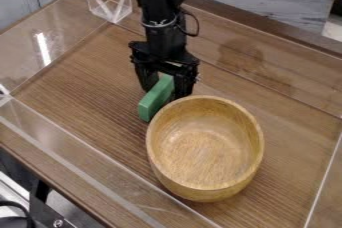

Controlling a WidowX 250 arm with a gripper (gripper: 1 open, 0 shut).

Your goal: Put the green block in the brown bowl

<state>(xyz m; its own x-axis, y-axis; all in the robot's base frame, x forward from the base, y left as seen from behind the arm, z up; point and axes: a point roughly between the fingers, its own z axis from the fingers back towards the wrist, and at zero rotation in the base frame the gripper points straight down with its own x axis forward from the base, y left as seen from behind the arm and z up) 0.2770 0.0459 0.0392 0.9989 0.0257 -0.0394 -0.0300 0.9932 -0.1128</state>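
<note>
Camera view: gripper points straight down over the green block, jaws wide apart, straddling its upper end, not clamped. Block lies flat on the wooden table mid-surface, just beside the brown bowl on its far-left rim side; touching or not, can't tell. Step: pre-grasp. Next: close the jaws on the block, lift, carry over the bowl, release.

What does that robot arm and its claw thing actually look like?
The arm is black all over, built from chunky stacked segments. Its gripper is also black: a blocky body ending in two thick, stubby fingers. A loose black cable loops out beside the wrist.
</note>
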